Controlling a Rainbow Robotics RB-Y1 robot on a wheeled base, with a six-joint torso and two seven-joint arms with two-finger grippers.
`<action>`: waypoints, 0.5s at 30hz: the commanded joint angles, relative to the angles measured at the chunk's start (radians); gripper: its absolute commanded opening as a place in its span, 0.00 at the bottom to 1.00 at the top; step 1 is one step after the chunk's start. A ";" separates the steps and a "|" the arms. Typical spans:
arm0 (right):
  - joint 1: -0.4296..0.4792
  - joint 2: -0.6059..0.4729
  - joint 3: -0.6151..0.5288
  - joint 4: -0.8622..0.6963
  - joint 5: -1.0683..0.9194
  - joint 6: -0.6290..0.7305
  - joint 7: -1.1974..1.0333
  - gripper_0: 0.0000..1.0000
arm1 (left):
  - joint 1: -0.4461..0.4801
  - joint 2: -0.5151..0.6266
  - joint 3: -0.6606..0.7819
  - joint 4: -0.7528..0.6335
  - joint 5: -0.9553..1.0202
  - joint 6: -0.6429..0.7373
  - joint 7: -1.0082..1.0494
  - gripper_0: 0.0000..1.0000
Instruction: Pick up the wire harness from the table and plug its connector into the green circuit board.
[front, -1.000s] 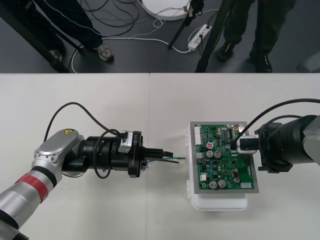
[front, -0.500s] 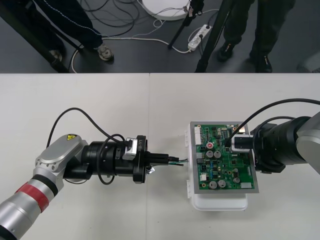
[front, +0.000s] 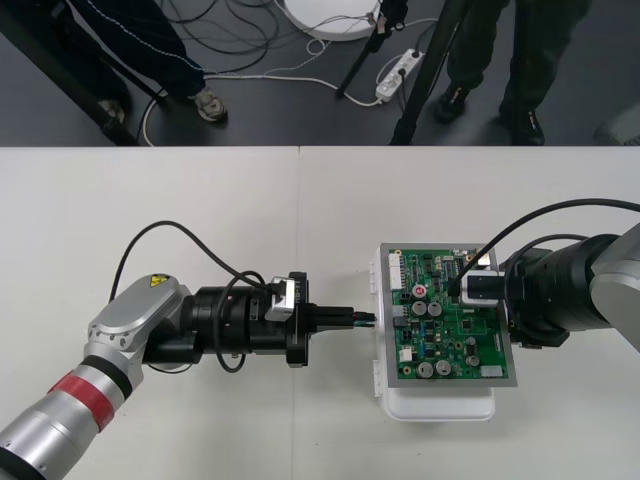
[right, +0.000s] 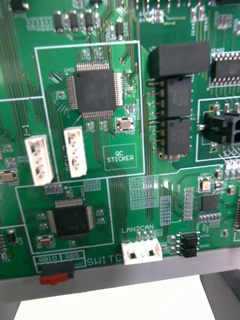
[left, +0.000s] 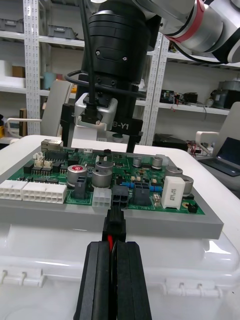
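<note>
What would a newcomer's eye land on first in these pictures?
The left gripper, shut on the wires just behind the harness's small black plug, holds it right at the left edge of the green circuit board on its white base. The right gripper stands open just above the board's right part.

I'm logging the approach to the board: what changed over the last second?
The left gripper, shut on the wires just behind the black plug of the harness, carried it right until the plug reached the left edge of the green circuit board; whether it is seated is unclear. The right gripper edged slightly left over the board's right side. The board and its white base stayed put.
</note>
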 joint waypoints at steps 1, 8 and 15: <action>-0.001 0.012 0.021 -0.017 -0.002 -0.013 0.025 1.00 | 0.007 -0.042 -0.021 -0.034 -0.013 0.057 -0.016 0.00; -0.001 0.010 0.021 -0.017 -0.008 -0.018 0.055 1.00 | -0.002 -0.043 -0.044 -0.034 -0.012 0.069 -0.014 0.00; -0.001 0.010 0.021 -0.017 -0.018 -0.018 0.078 1.00 | -0.002 -0.049 -0.052 -0.034 -0.012 0.069 -0.011 0.00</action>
